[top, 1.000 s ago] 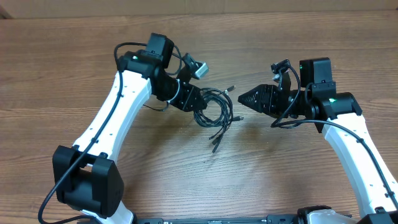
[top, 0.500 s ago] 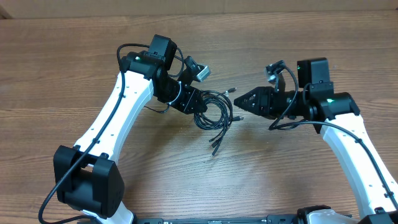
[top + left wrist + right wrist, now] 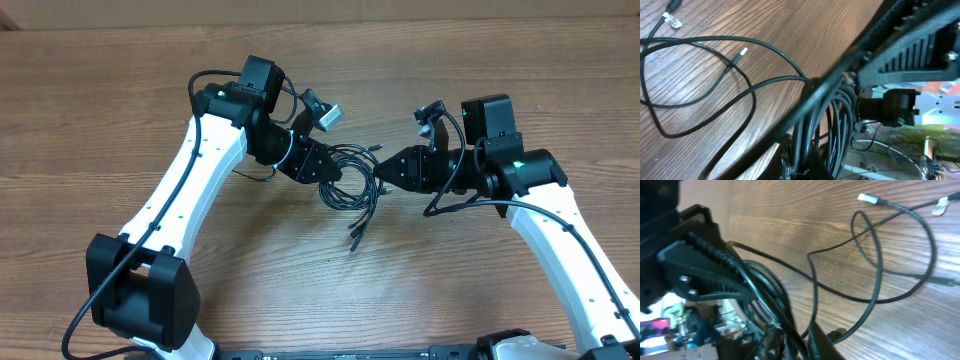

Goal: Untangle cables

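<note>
From overhead the cables (image 3: pixel 348 180) read as one dark coil, a little toward 12 o'clock from the middle of the table (image 3: pixel 100 110). The left gripper (image 3: pixel 322 170) is at its 9 o'clock and the right gripper (image 3: pixel 384 172) at its 3 o'clock, and loose ends (image 3: pixel 358 222) trail toward 6 o'clock. The wrist views show what that view cannot: separate thin strands looping in the air above the wood, a silver plug (image 3: pixel 742 51) in the left one, and the coil bunched thick at the fingers. Only the overhead shows the table's far edge, at 12 o'clock behind both wrists. Bare wood spreads at 6 o'clock between the arms and widely at 9 o'clock. The left gripper's fingers are together, clamped on the coil. The right gripper's tip touches the coil and strands run past its ribbed finger (image 3: pixel 705 275), but whether its fingers pinch them I cannot tell
</note>
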